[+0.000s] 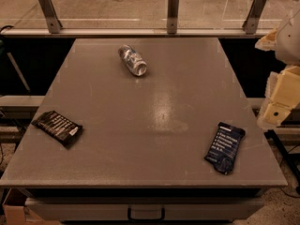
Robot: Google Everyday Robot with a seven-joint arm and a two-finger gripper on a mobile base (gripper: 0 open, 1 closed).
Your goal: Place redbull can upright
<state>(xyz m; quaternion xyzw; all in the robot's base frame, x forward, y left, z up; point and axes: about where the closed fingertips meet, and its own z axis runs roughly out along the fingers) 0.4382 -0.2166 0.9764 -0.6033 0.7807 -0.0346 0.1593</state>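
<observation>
Silver redbull can lies sideways, well apart from right-edge hand.

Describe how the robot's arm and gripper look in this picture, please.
The white, rounded arm casing shows at the right edge, upper part. Below it, at mid-height on that edge, the gripper is a blocky, pale cream-yellow piece with one small dark round mark. No cables or lettering show.

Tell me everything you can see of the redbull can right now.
The redbull can is slim, silver metal with bluish patches, seemingly slightly dented. It lies on its side at the far middle of the grey table, shiny end toward the near right. Only the tabletop touches it. The hand is off the table's right edge, well apart from it.
</observation>
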